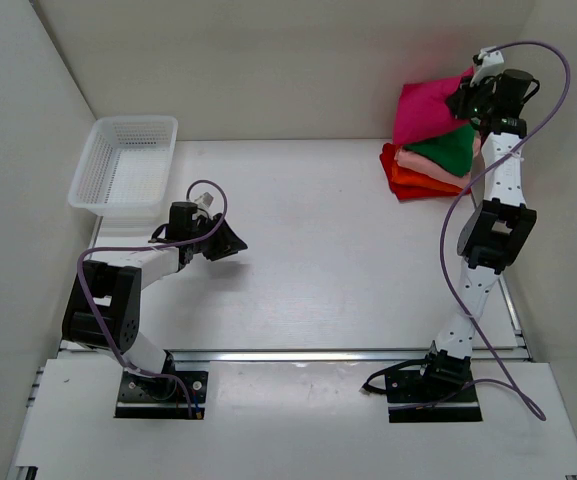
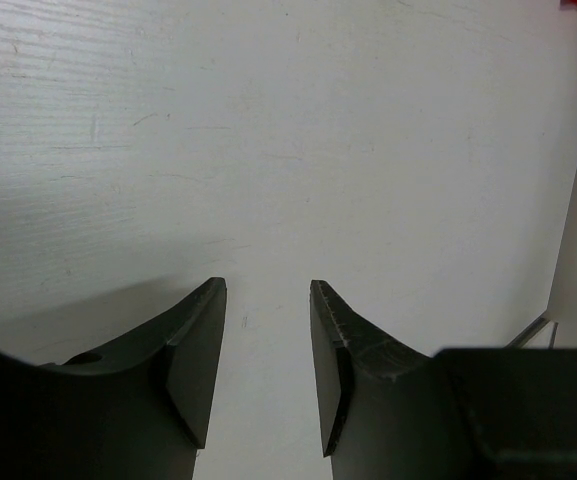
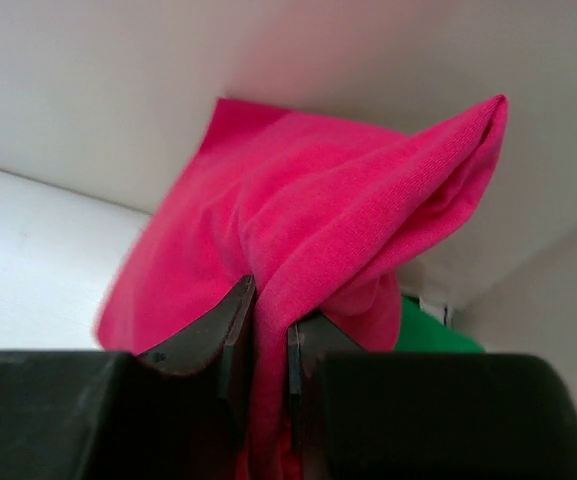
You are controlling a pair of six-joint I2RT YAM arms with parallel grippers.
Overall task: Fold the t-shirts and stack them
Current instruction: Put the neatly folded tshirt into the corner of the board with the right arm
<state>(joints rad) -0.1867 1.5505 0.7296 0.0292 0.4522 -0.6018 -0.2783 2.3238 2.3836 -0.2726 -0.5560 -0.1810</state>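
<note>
The right gripper [image 3: 266, 310] pinches a fold of the soft bright pink cloth t-shirt [image 3: 348, 220] between its two black fingers, which are pressed close on the cloth. It holds the shirt up in the far right corner of the white table [image 1: 318, 260], near the back wall. The shirt hangs just above a pile of folded shirts [image 1: 423, 180] lying on the table there, with a green folded shirt [image 1: 448, 150] on top and light pink, orange and red ones under it. The left gripper [image 2: 268, 290] is spread apart with nothing in it, low over the bare table. The white plastic mesh basket [image 1: 128, 165] sits at the far left.
</note>
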